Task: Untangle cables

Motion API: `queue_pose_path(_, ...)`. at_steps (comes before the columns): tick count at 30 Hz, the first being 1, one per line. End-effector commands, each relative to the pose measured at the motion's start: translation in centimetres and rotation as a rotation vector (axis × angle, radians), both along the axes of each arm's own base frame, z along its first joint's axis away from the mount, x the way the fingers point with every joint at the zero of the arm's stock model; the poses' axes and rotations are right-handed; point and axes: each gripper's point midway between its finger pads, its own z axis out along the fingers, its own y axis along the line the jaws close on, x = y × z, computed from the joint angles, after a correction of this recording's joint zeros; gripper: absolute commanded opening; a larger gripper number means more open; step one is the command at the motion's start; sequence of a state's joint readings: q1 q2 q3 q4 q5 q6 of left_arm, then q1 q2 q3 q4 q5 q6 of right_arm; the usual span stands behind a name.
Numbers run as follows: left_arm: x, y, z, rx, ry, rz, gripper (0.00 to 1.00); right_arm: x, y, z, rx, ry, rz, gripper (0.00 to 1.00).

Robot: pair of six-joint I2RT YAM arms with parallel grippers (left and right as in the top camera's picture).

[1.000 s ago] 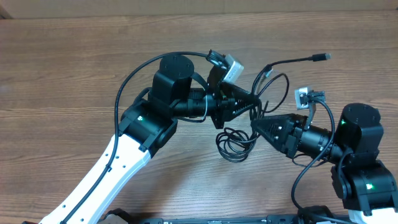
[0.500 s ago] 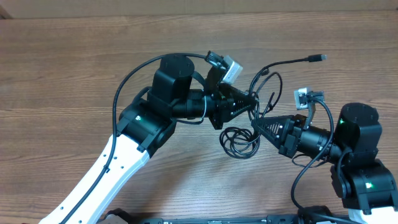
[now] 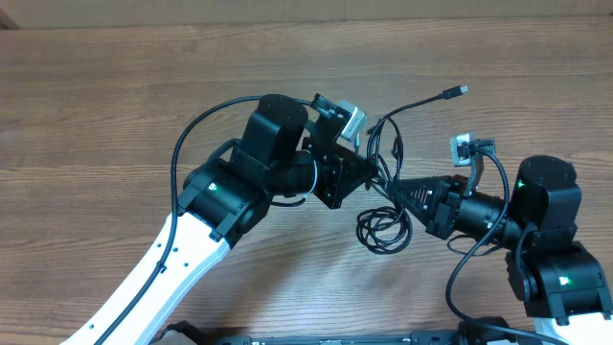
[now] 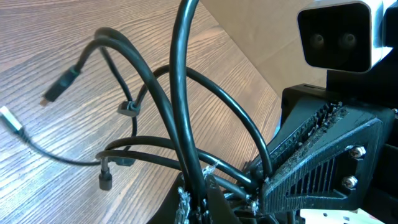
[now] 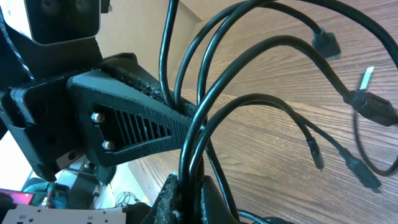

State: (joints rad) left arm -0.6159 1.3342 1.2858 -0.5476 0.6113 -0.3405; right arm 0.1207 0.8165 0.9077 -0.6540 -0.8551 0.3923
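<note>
Twice clamped near table centre: see cables, thin and black, bunched between the two arm tips. At left, note left gripper pressed together on several strands, tip pointing right. At right, note right gripper likewise pinched tight on strands of the same bunch, tip pointing left. Observe both tips just beside each other, with cords crossing between them.

Locate loose coil of the same cords hanging above wooden table, just below both tips and in front of the right arm. Trace one strand up and to the right, ending in plug over bare wood; resting or raised cannot be told.

Obstructions, left wrist view: ribbed black finger of the opposite arm crowding the right side, right wrist camera above it, arcs of cord across the foreground.

Obstructions, right wrist view: same arrangement mirrored, with left wrist camera at upper left and cords fanning rightward toward small plugs.

Also note thick arm cable looping beside the left arm, well apart from the bunch.
</note>
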Motion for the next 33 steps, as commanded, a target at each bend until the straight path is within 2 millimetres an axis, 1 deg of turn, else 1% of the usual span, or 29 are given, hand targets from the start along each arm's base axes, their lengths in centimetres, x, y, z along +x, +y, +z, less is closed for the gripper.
queue_pose_path(1,1.9,1.5,-1.2,0.078,-0.037,0.102,0.04,-0.3,-0.1,1.6,0.004,-0.064,-0.003,0.04)
queue_pose_path(3,1.5,1.0,-0.7,0.047,-0.037,0.068,0.04,-0.3,-0.1,1.6,0.005,-0.063,-0.002,0.04)
queue_pose_path(5,0.7,0.2,0.3,-0.008,-0.042,0.005,0.04,-0.3,-0.1,1.6,0.007,-0.062,0.001,0.08)
queue_pose_path(7,-0.4,-0.8,1.9,-0.084,-0.060,-0.084,0.04,-0.3,-0.1,1.5,0.006,-0.061,0.001,0.19)
queue_pose_path(9,-1.0,-1.2,2.6,-0.121,-0.069,-0.134,0.04,-0.3,-0.1,1.5,0.006,-0.061,0.001,0.29)
queue_pose_path(11,-2.5,-1.7,3.5,-0.166,-0.109,-0.241,0.04,-0.5,0.1,1.7,0.014,-0.061,0.015,0.44)
queue_pose_path(12,-2.7,-1.7,3.6,-0.169,-0.116,-0.256,0.04,-0.5,0.1,1.7,0.014,-0.062,0.016,0.45)
queue_pose_path(14,-3.0,-1.8,3.7,-0.178,-0.119,-0.278,0.04,-0.6,0.1,1.7,0.014,-0.063,0.017,0.47)
queue_pose_path(18,-3.0,-1.8,3.9,-0.181,-0.136,-0.282,0.04,-0.6,0.1,1.7,0.015,-0.062,0.017,0.47)
queue_pose_path(21,-3.1,-1.8,4.0,-0.181,-0.179,-0.307,0.04,-0.6,0.1,1.7,0.014,-0.062,0.016,0.47)
queue_pose_path(26,-3.1,-1.8,4.0,-0.165,-0.298,-0.354,0.04,-0.5,0.1,1.7,0.015,-0.059,0.012,0.47)
queue_pose_path(28,-3.1,-1.8,4.0,-0.158,-0.345,-0.371,0.04,-0.3,-0.1,1.6,0.013,-0.049,-0.007,0.47)
queue_pose_path(33,-2.7,-1.5,4.0,-0.151,-0.368,-0.365,0.04,0.7,-1.0,0.8,0.040,0.070,-0.126,0.48)
